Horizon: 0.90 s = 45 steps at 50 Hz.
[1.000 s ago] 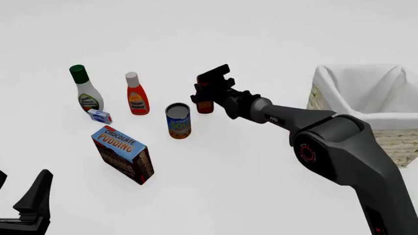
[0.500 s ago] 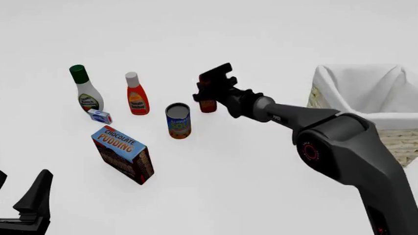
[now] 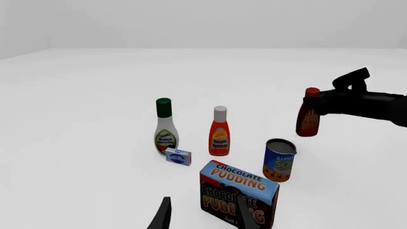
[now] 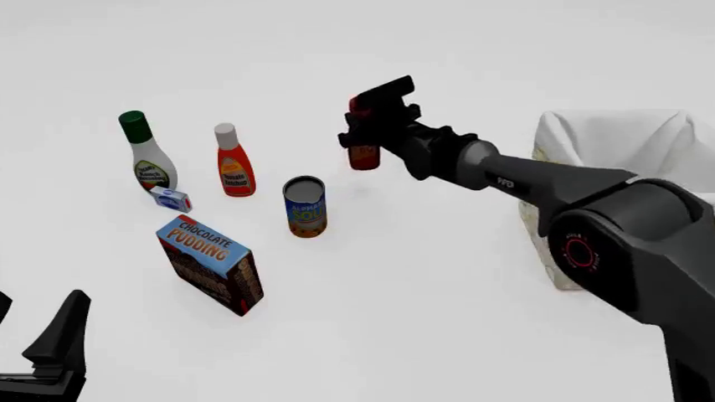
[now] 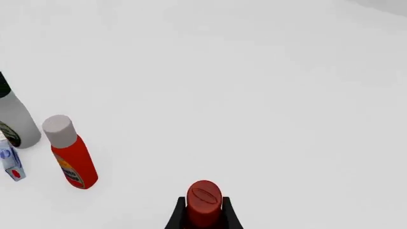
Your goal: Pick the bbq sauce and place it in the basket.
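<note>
The bbq sauce (image 4: 363,155) is a slim dark red-brown bottle with a red cap. My right gripper (image 4: 360,117) is shut on its neck and holds it in the air above the table. In the left wrist view the bottle (image 3: 309,117) hangs from the right gripper (image 3: 316,98). In the right wrist view only its red cap (image 5: 204,200) shows between the fingers (image 5: 176,217). The basket (image 4: 609,142) with white lining stands at the right, partly behind my right arm. My left gripper (image 4: 45,347) is open and empty at the near left; its fingertips (image 3: 164,214) show in the left wrist view.
On the table stand a white bottle with green cap (image 4: 146,155), an orange-red bottle with white cap (image 4: 234,163), a soup can (image 4: 304,206), a chocolate pudding box (image 4: 211,264) and a small blue-white box (image 4: 170,199).
My right gripper has lifted the bbq sauce off the table and moved it up and a little right. The left arm has not moved.
</note>
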{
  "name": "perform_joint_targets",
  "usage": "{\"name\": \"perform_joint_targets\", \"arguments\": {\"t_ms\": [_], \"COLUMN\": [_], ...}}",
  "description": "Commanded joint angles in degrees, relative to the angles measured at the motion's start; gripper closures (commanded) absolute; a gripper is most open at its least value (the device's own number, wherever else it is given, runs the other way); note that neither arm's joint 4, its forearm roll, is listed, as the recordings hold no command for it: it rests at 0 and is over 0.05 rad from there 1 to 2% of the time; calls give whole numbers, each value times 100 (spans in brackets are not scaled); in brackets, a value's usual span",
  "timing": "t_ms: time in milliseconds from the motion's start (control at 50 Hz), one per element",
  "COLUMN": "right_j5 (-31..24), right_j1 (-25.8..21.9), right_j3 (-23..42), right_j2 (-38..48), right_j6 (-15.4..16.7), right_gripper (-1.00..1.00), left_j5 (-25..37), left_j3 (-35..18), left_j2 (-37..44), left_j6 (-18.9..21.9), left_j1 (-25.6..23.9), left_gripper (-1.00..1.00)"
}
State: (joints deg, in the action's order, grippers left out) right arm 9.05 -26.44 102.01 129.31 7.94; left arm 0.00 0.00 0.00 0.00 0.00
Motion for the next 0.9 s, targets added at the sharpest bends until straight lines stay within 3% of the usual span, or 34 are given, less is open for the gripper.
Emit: {"name": "perform_joint_targets", "arguments": {"t_ms": [20, 600, 660, 900], "right_j5": [-20, -117, 125, -33], "right_j1": [53, 101, 122, 163], "right_j3": [-383, -1479, -1788, -2021], "right_j2": [-735, -2506, -2825, -3288], "right_j6": [-188, -395, -337, -408], "right_gripper": [100, 100, 100, 100], "left_j5": [0, 0, 0, 0], "left_j3": [0, 0, 0, 0], "left_j2": [0, 0, 0, 0], "left_j6": [0, 0, 0, 0], "left_j1": [0, 0, 0, 0], "left_gripper": [-100, -100, -100, -100]}}
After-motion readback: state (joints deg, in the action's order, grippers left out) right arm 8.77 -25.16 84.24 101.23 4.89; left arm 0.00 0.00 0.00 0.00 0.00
